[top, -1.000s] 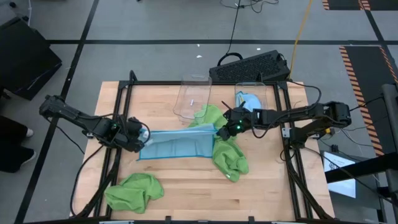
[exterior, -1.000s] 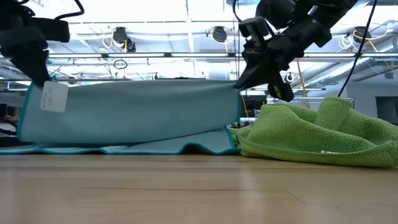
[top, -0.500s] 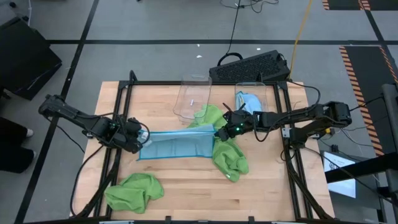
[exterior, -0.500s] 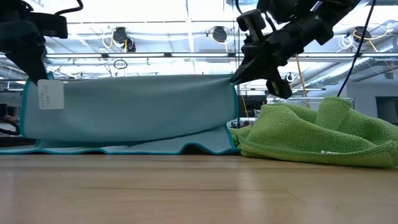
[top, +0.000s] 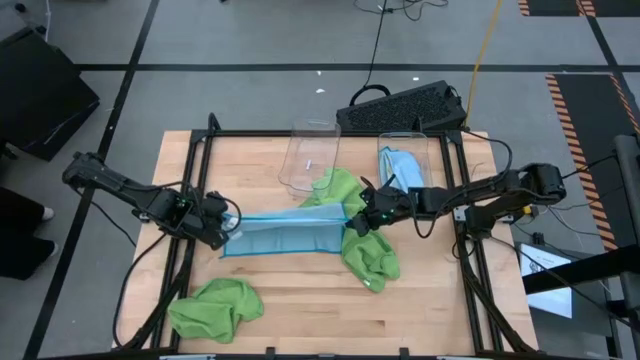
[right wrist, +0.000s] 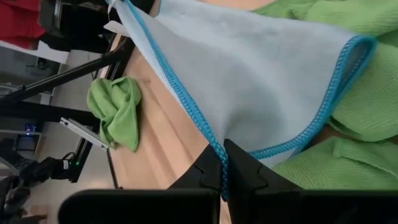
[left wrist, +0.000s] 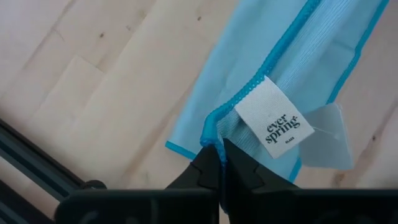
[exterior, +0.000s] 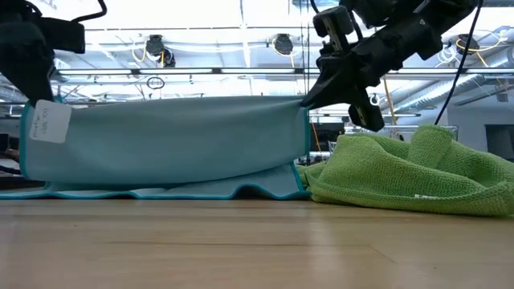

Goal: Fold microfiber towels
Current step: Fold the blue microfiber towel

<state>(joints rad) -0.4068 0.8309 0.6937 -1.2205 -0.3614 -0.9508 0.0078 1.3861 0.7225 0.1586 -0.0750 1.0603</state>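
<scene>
The blue towel [top: 285, 232] is stretched across the middle of the high view, its long axis running left to right, one top corner pinched in each gripper. The left gripper [top: 222, 228] is clamped shut on the left corner (the one with the white label [left wrist: 274, 121]), and the right gripper [top: 358, 222] is clamped shut on the right corner. In the low view the towel is seen hanging as a taut sheet from both grippers, its lower edge trailing on the table [exterior: 257, 241]; this lift is not readable from above. The fold is judged to turn on that hanging edge, which lies below and between the two grippers. Green towels are shown in the high view: one heap [top: 365, 250] just right of the blue towel, another [top: 215, 305] at lower left. Two clear bins [top: 310, 155] are set at upper centre.
</scene>
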